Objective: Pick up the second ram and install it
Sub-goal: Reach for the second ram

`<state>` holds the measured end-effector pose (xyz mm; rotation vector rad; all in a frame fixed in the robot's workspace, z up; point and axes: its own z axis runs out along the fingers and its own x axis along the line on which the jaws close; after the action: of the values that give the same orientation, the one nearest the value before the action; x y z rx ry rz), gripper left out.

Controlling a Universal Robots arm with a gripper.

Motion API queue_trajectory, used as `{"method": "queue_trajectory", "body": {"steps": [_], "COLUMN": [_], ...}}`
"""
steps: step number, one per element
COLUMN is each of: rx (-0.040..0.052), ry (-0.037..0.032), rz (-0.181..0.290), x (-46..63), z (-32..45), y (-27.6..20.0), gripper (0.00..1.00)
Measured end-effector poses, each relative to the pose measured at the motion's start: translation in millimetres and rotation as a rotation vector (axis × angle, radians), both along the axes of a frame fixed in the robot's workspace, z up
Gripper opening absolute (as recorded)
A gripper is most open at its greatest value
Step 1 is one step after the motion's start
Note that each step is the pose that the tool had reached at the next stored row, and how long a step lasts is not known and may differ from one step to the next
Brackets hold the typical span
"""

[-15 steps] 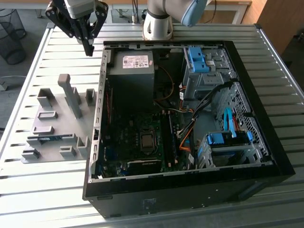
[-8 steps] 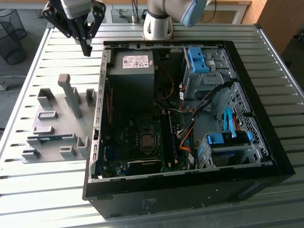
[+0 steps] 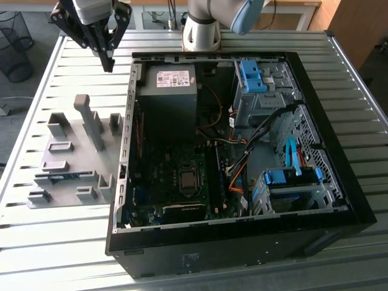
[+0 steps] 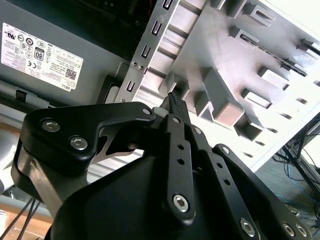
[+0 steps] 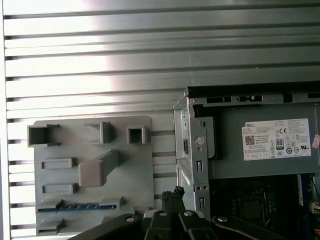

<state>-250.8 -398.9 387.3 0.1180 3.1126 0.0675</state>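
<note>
Hovering at upper left of the exterior view, the gripper (image 3: 109, 60) has its fingers pressed together and holds nothing. The second ram (image 3: 60, 177) sits in the grey fixture (image 3: 73, 136) at lower left, well apart. Judgement: a good grasp needs parted fingers squared to the stick's long faces.

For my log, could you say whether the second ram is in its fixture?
In: the second ram lies in the fixture, end effector apart from it.

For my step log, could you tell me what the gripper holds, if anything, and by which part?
Nothing: the gripper hangs shut and empty; the second ram lies in the fixture.
</note>
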Motion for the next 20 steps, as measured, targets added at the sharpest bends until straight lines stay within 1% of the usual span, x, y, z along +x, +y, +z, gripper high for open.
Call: {"method": "queue_trajectory", "body": {"steps": [20], "rx": [0.0001], "ry": [0.0002], "rz": [0.000], "x": [-14.8], "z": [-1.5], "y": [0.0], "gripper": [0.10]}}
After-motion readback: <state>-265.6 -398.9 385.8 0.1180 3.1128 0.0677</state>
